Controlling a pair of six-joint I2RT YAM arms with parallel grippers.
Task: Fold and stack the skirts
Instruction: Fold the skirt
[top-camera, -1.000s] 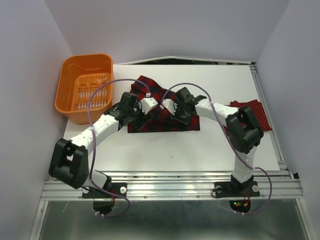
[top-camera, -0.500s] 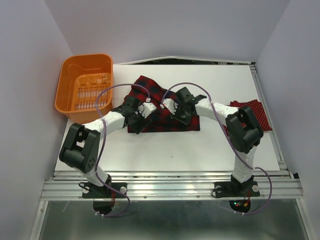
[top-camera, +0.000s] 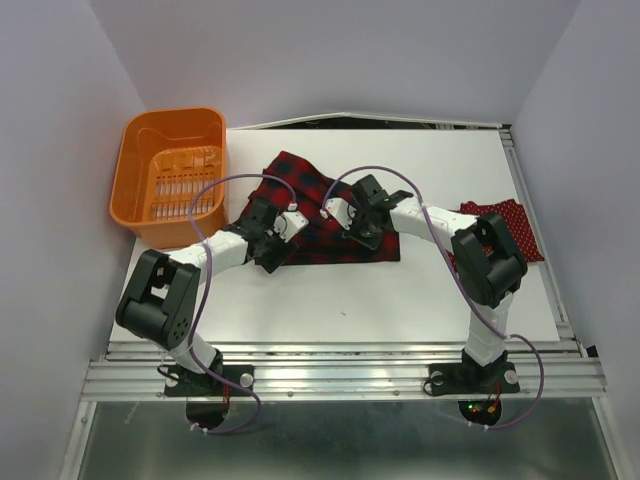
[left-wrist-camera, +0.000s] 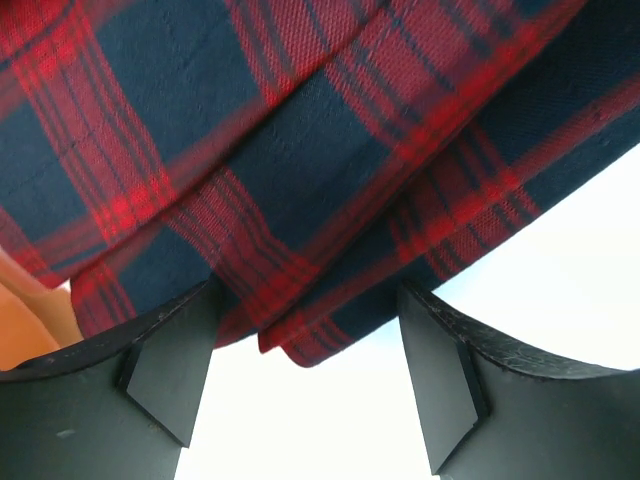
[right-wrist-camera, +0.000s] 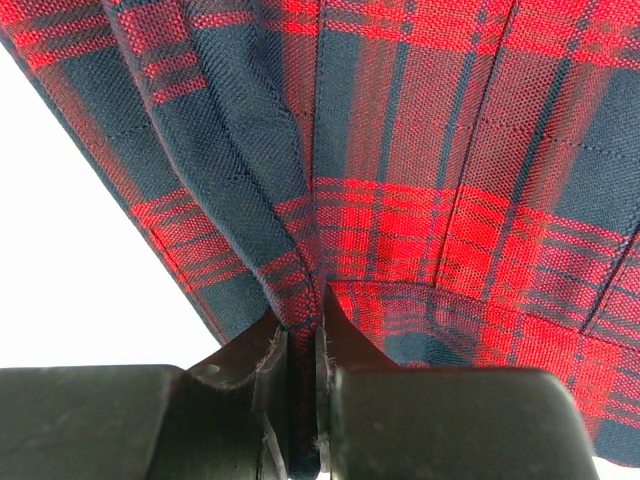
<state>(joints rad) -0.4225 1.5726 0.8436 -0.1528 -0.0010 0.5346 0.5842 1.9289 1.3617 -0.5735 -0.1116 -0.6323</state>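
Left gripper (left-wrist-camera: 307, 320) was open, jaws spread wide. The hem corner of the plaid skirt (top-camera: 312, 188) sat in the gap between its fingers (left-wrist-camera: 170, 370), with no clamp on it. White table (top-camera: 400, 290) showed under that hem in the left wrist view.

Right gripper (right-wrist-camera: 308, 320) was closed, pinching a raised fold of the plaid cloth. The fold ran straight up from between the pads (right-wrist-camera: 270, 370) and the fabric draped away on both sides.

From the top camera, the plaid skirt lay partly folded and roughly flat near table centre, toward 12 o'clock. One corner stuck out toward 11. The left gripper was at its 8 o'clock corner and the right gripper was on top near its 4 o'clock corner.

Polka-dot skirt (top-camera: 515, 215) lay at the table's 3 o'clock edge, well apart from the plaid one. The right arm's elbow partly covered it, and neither gripper was on it.

Orange basket (top-camera: 175, 113) sat at 10 o'clock, off the table's left edge, near the plaid skirt but not touching it.
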